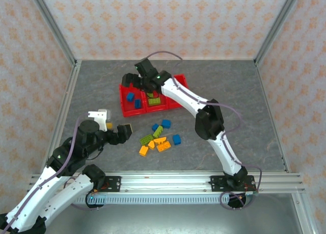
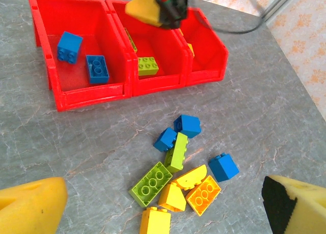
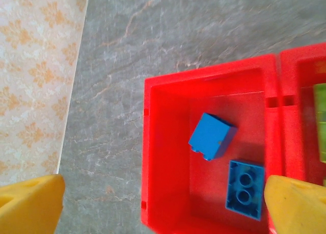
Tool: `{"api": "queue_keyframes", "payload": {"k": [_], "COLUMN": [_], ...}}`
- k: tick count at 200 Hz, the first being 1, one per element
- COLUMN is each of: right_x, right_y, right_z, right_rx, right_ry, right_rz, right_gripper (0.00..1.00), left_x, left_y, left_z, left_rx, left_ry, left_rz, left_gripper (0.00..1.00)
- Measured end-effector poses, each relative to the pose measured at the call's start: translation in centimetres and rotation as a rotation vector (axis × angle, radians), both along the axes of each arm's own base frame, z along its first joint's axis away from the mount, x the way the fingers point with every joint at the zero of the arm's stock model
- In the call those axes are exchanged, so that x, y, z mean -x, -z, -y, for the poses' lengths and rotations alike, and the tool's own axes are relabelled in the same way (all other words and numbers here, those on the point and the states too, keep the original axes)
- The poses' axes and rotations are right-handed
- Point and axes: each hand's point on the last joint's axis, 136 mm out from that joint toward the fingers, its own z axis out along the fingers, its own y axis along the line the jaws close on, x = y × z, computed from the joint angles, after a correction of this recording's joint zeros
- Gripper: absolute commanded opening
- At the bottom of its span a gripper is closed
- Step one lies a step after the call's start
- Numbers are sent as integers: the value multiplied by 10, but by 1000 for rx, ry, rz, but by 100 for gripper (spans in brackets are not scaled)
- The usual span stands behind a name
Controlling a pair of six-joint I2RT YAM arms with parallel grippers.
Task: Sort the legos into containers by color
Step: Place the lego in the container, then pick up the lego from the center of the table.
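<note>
Right wrist shows 2 blue legos [image 3: 212, 136] inside 1 container [image 3: 164, 162].

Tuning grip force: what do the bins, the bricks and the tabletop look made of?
Bins: hard red plastic, glossy, with moulded walls and soft highlights.
Bricks: rigid plastic, smooth semi-gloss, with crisp studs.
Tabletop: grey marbled sheet, matte; possibly vinyl or laminate, the look leaves it open.
</note>
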Motion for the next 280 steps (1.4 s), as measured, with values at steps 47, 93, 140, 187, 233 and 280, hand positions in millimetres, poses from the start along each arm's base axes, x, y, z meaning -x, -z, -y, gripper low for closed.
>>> {"api": "queue_keyframes", "payload": {"k": [47,93,140,187,233,280], "right_x": [22,64,119,144,147,143], "right_y": [-64,-24,54,81,95,110], "right_z": [48,113,176,196,188,172], "right_rx": [50,204,347,351,328,311], "right_ry": [84,173,265,313,312,299], "right_rz": [54,-33,-190,-242,-255,-260], "right_gripper": [100,100,100,99,99,95], "left_x": [0,0,0,-2,-3,-3], "left_y": [0,0,0,5,6,6], "left_z": [0,0,0,2,2,2], "left_rx": [0,0,0,-13,-17,-17], "left_ry": [0,0,0,1,1,0], "left_rz": [0,0,0,-21,-27,-27], "left_gripper": [99,99,99,99,99,99]}}
